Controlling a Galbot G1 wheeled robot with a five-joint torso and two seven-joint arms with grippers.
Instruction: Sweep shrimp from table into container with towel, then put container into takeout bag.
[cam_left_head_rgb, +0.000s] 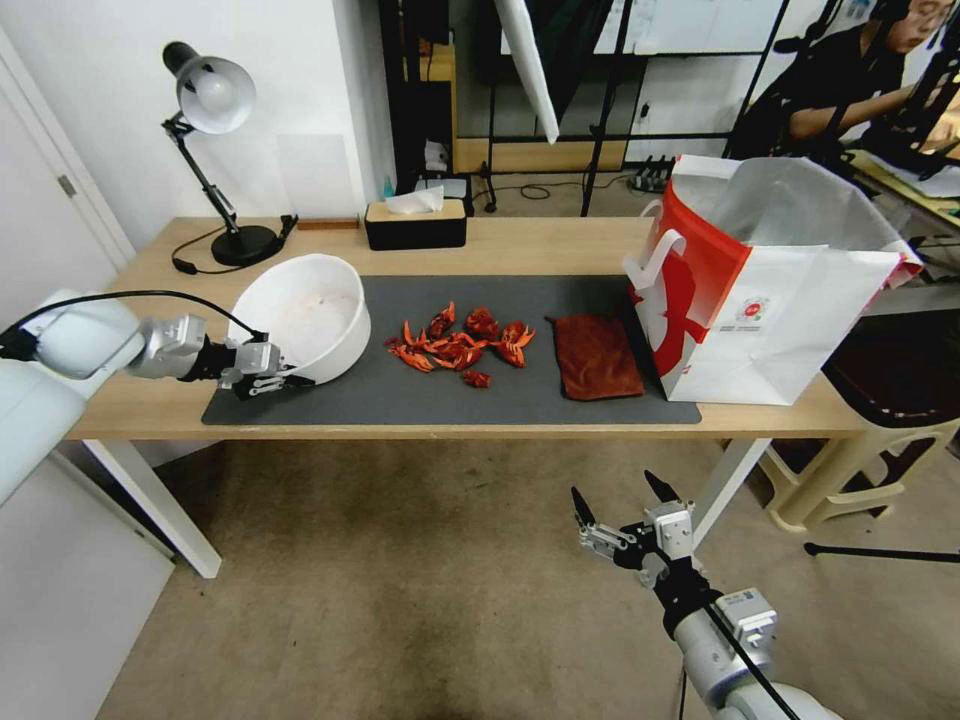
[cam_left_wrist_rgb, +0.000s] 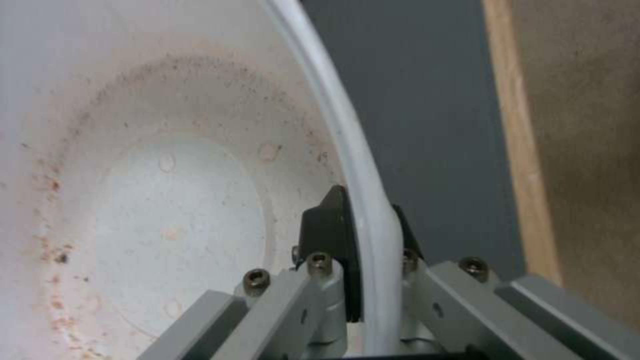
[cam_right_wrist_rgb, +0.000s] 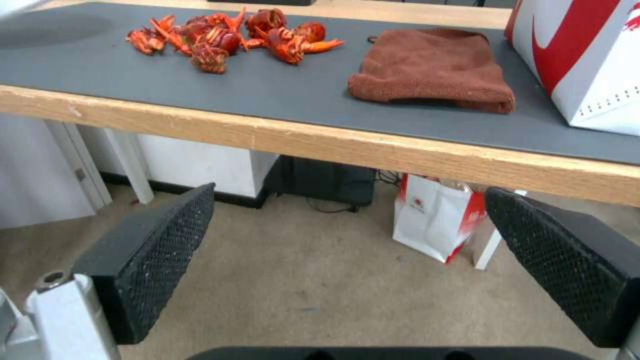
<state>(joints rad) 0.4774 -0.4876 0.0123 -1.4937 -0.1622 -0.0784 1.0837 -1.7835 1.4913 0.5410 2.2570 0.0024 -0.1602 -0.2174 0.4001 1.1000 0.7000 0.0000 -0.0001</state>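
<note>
The shrimp (cam_left_head_rgb: 460, 345) lie in a loose red-orange heap at the middle of the head view, on the dark grey mat (cam_left_head_rgb: 440, 395) that covers the tabletop (cam_left_head_rgb: 560, 245). Just right of the heap, apart from it, the rust-brown towel (cam_left_head_rgb: 597, 357) lies flat on the mat, and right of that stands the takeout bag (cam_left_head_rgb: 770, 285), upright and open, its red side panel facing the towel.

Left of the shrimp the white container (cam_left_head_rgb: 305, 315) stands upright, its mouth facing up. The left pincer (cam_left_head_rgb: 268, 377) reaches in from the left edge of the frame and is clamped on the container's near rim; in the left wrist view the left pincer (cam_left_wrist_rgb: 363, 240) has one dark pad inside the stained bowl and one outside, squeezing the rim (cam_left_wrist_rgb: 347, 150) between them.

The right pincer (cam_left_head_rgb: 615, 500) hangs low in the frame, in front of the tabletop and over the carpet, spread wide and holding nothing. In the right wrist view its fingers (cam_right_wrist_rgb: 150, 260) frame the tabletop's front edge, with the shrimp (cam_right_wrist_rgb: 227, 32) and towel (cam_right_wrist_rgb: 433, 75) above.
</note>
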